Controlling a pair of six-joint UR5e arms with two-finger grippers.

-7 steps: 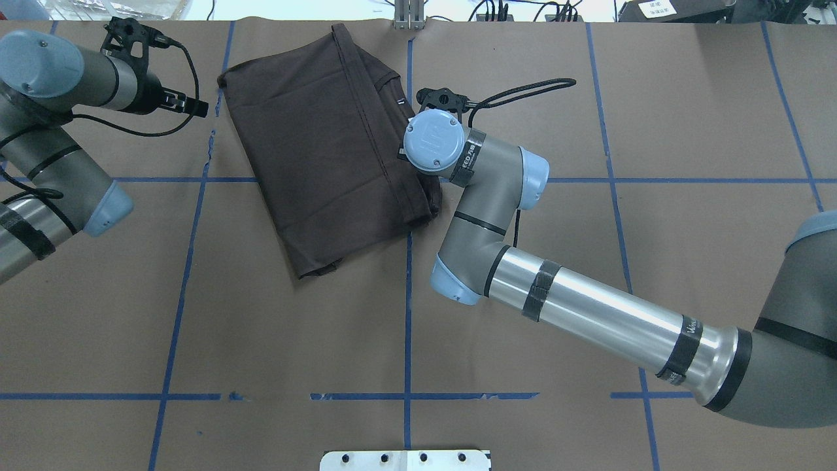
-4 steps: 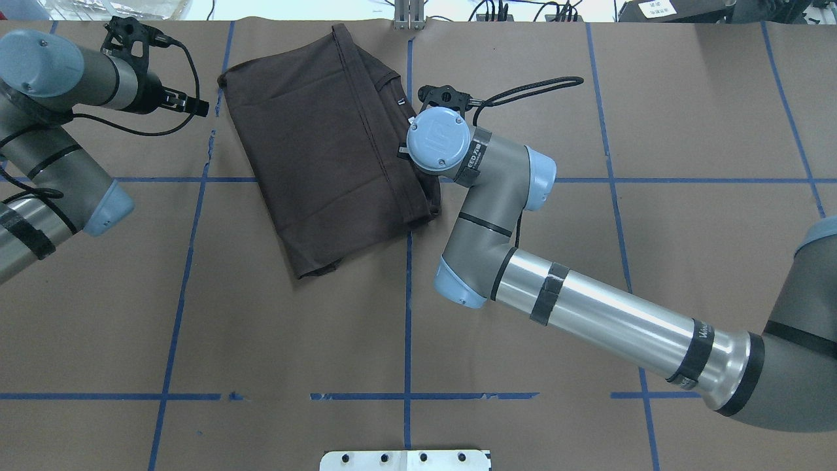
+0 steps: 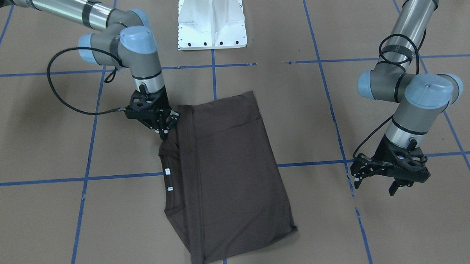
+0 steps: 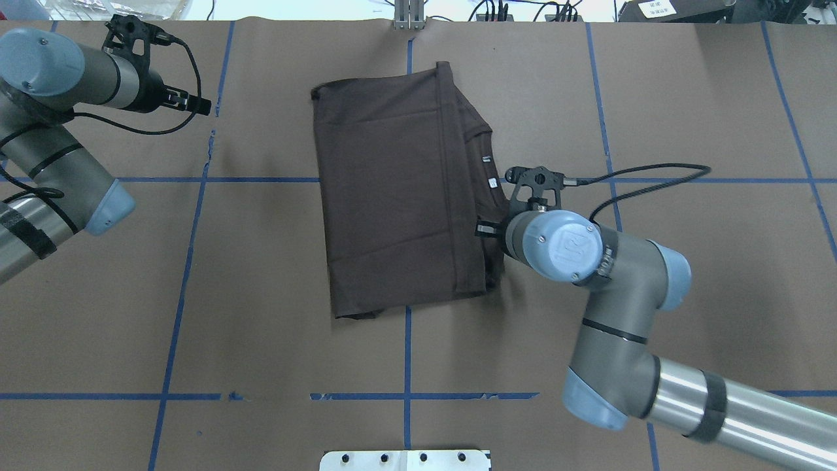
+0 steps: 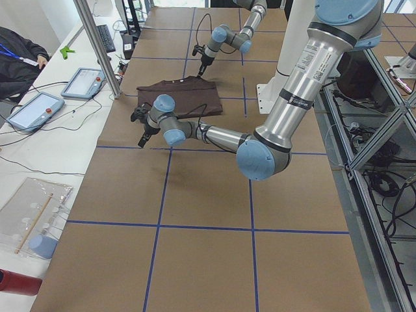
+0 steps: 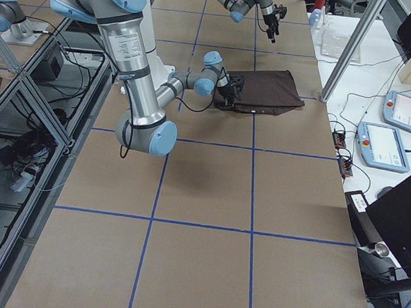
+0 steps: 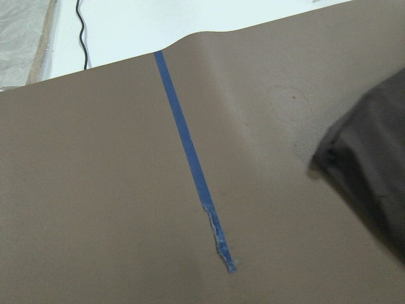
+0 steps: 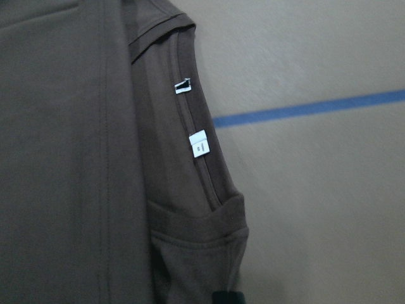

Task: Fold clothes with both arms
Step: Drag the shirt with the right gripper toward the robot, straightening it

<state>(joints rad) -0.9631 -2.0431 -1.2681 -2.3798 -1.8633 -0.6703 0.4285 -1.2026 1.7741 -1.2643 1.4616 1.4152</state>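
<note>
The dark brown T-shirt [image 4: 392,196] lies folded into a long rectangle at the table's middle, its collar and white neck tags [image 4: 489,171] on its right side. My right gripper [image 4: 487,229] is shut on the shirt's right edge just below the collar. In the front-facing view the right gripper [image 3: 164,131] pinches the cloth beside the folded strip. The right wrist view shows the tags [image 8: 198,144] and collar close up. My left gripper [image 4: 199,104] is open and empty, hovering over bare paper left of the shirt; it also shows in the front-facing view [image 3: 373,184].
Brown paper with blue tape lines [image 4: 189,261] covers the table. The white base plate [image 4: 405,460] sits at the near edge. The right arm's black cable [image 4: 654,171] loops over the table. A metal post [image 4: 409,13] stands at the far edge. Tablets [image 5: 81,81] lie beyond it.
My right gripper has dragged the shirt to the right and toward the robot, and the shirt has turned more upright. The left arm has barely moved.
</note>
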